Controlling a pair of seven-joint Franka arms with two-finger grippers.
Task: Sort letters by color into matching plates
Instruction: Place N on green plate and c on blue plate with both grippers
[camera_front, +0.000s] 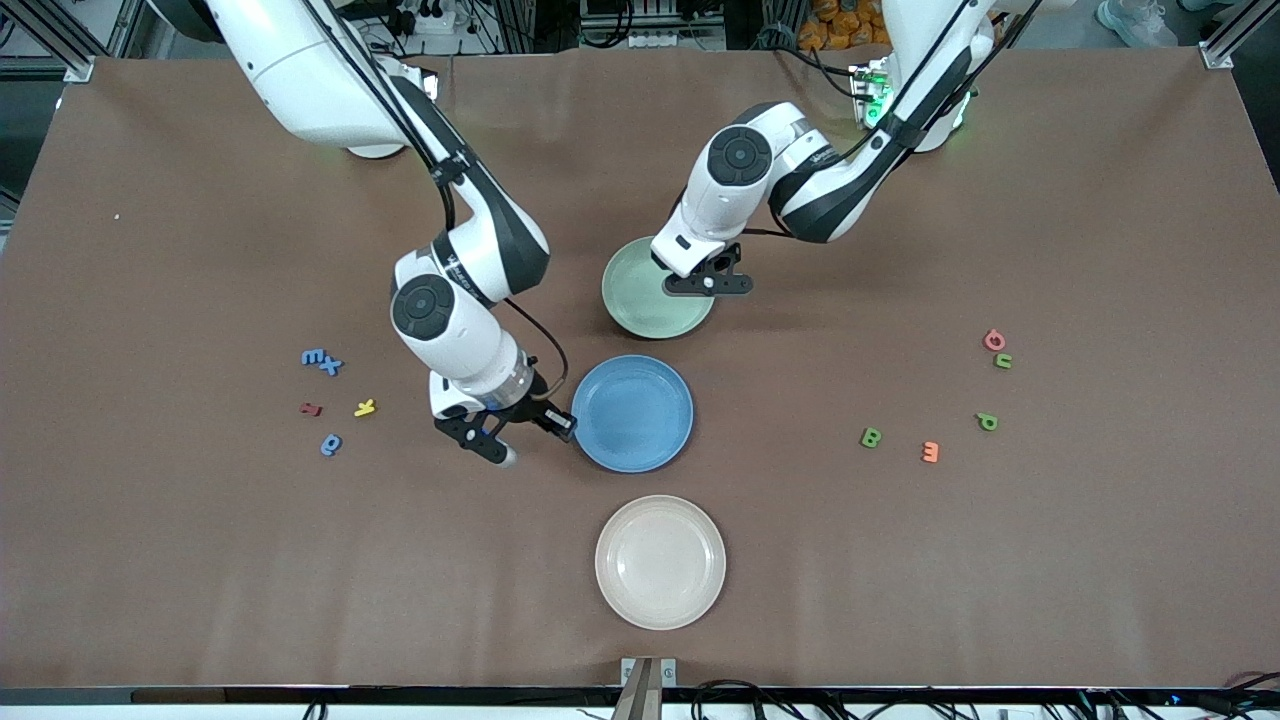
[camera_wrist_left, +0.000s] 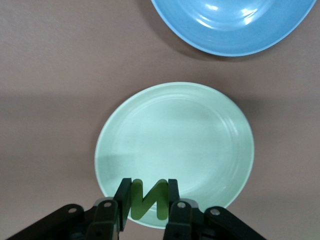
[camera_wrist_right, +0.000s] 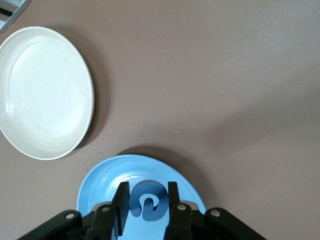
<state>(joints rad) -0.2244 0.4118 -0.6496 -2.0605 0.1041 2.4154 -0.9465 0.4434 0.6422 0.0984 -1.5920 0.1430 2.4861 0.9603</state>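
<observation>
Glossy blue plate (camera_wrist_left: 235, 30); matt brown table cover (camera_front: 150, 500); black fingers (camera_wrist_left: 122, 200).

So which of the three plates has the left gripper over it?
The pale green plate, the one farthest from the front camera: the left gripper holds a green letter over its rim. The blue plate and cream plate do not.

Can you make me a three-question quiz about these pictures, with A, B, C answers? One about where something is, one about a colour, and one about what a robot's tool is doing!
1. Which plate lies nearest the front camera?
A cream plate
B green plate
C blue plate

2. What colour is the letter in the left tool?
A red
B green
C yellow

3. What is the right tool doing?
A open, empty
B shut on a blue letter
C gripping a plate's rim

Answers:
1 A, it lies lowest in the front view.
2 B, the letter is green, held over the green plate.
3 B, it clamps the blue letter beside the blue plate.
</observation>
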